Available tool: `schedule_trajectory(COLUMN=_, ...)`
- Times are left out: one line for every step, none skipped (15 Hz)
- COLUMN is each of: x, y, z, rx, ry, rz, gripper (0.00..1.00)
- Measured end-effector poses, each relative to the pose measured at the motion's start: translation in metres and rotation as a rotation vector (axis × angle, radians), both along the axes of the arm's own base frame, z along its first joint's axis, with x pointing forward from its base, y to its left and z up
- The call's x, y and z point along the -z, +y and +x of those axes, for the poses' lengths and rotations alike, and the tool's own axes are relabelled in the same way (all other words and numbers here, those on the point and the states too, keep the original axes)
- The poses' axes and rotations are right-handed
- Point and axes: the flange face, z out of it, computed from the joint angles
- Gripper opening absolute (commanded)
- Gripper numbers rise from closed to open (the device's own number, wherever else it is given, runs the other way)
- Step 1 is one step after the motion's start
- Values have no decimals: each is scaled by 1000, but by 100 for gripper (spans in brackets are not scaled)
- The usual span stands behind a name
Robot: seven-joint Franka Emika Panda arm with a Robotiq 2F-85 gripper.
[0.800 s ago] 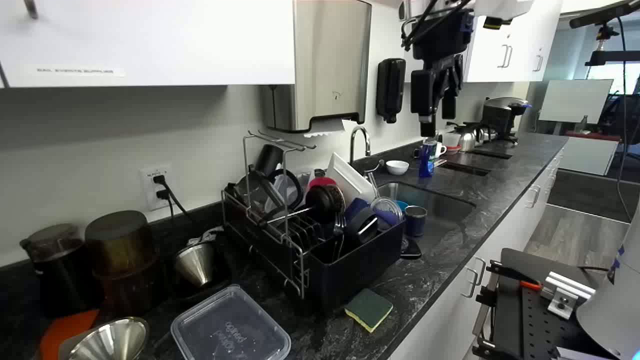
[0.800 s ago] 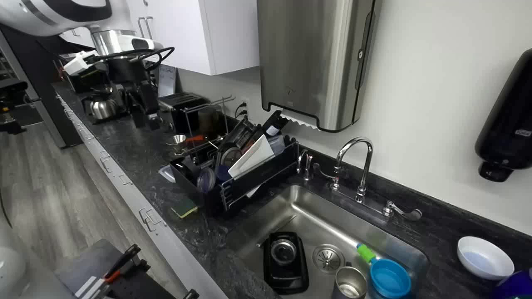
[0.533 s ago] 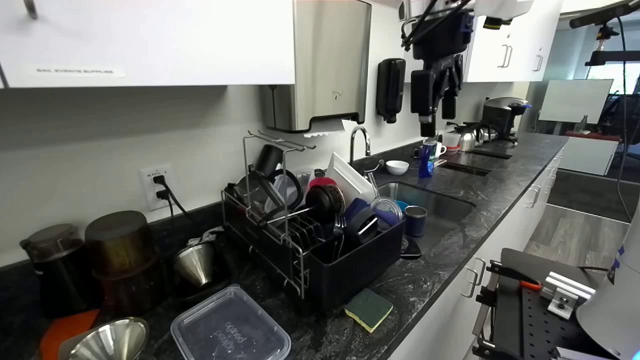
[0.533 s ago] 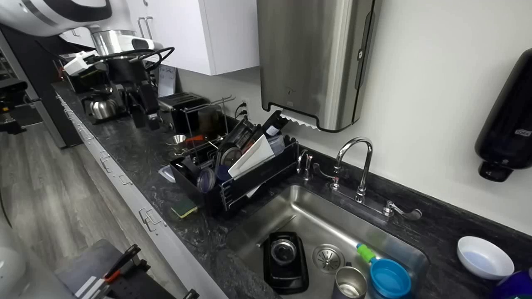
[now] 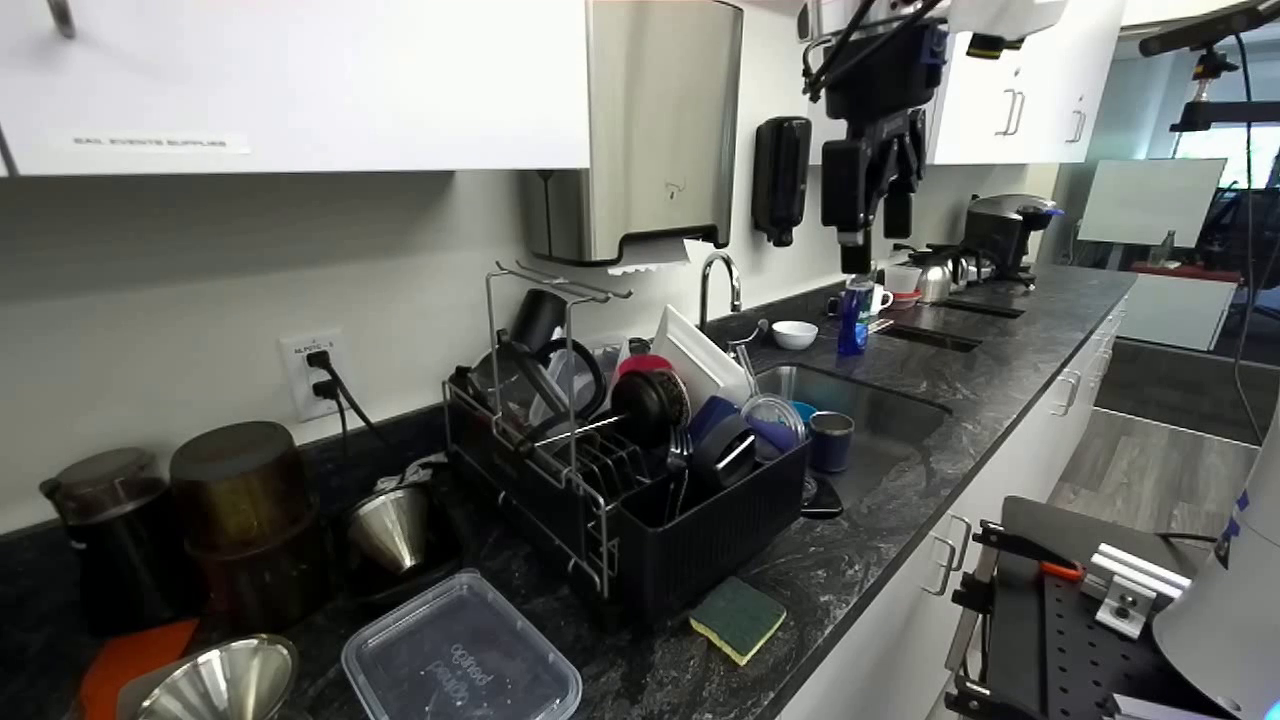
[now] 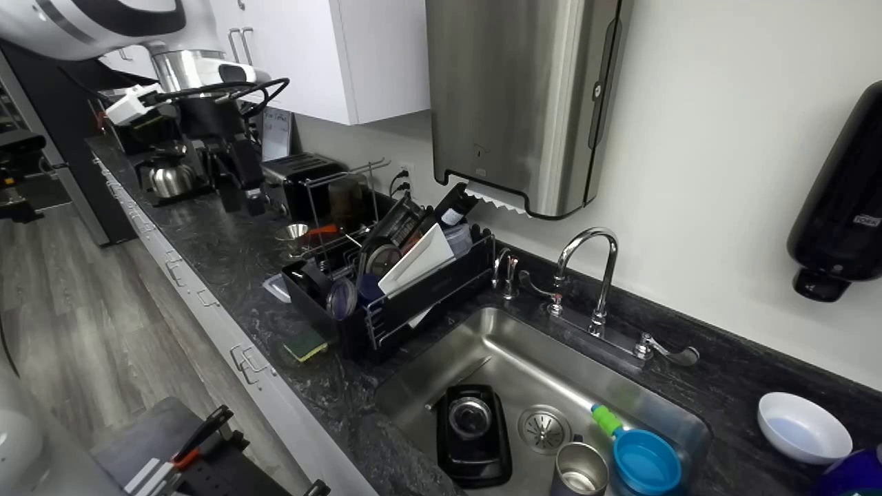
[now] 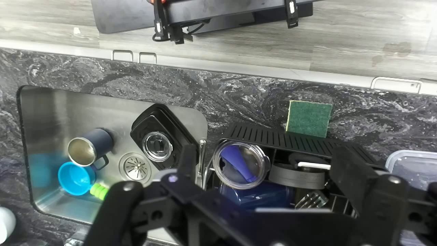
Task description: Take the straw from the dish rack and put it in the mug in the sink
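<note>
Two fingers [image 7: 351,174] of the gripper [image 7: 268,167] stand wide apart up above the worktop [image 7: 239,92], and in the wrist view you get the dish rack [image 7: 263,136] showing right through the gap. The mug [image 7: 92,146] is upright in the sink [image 7: 58,109], past the drain [image 7: 136,167] toward the end away from the rack, just beside a green-handled blue scoop [image 7: 76,178]. Honestly can't make out the straw for sure in that crammed rack, which sits right by the sink's edge, with a green sponge [image 7: 310,119] between it and the worktop's front edge.
</note>
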Motion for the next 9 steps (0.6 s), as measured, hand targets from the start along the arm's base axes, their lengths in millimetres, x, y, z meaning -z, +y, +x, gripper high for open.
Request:
schedule_trajectory(x=0, y=-1, z=0, rx=-6, ry=0, rz=-3, gripper=100)
schedule_trajectory(x=0, y=-2, z=1, rx=-27, ry=2, rz=-10, gripper=100)
schedule_trajectory(x=0, y=-5, z=2, rx=-62, ry=4, rz=-24, gripper=100)
schedule_trajectory(x=0, y=-10, z=5, rx=-99, ry=6, rz=-40, gripper=100)
schedule_trajectory(x=0, y=-16, z=8, rx=-134, ry=7, rz=-54, gripper=100)
schedule_trajectory(x=0, y=-22, z=11, rx=-159, ry=7, rz=-61, gripper=100)
schedule_trajectory(x=0, y=-29, z=15, rx=-186, ry=9, rz=-65, gripper=100)
schedule_trajectory(x=0, y=-36, z=18, rx=-211, ry=10, rz=-67, gripper=100)
schedule_trajectory(x=1, y=-44, z=22, rx=-239, ry=10, rz=-67, gripper=100)
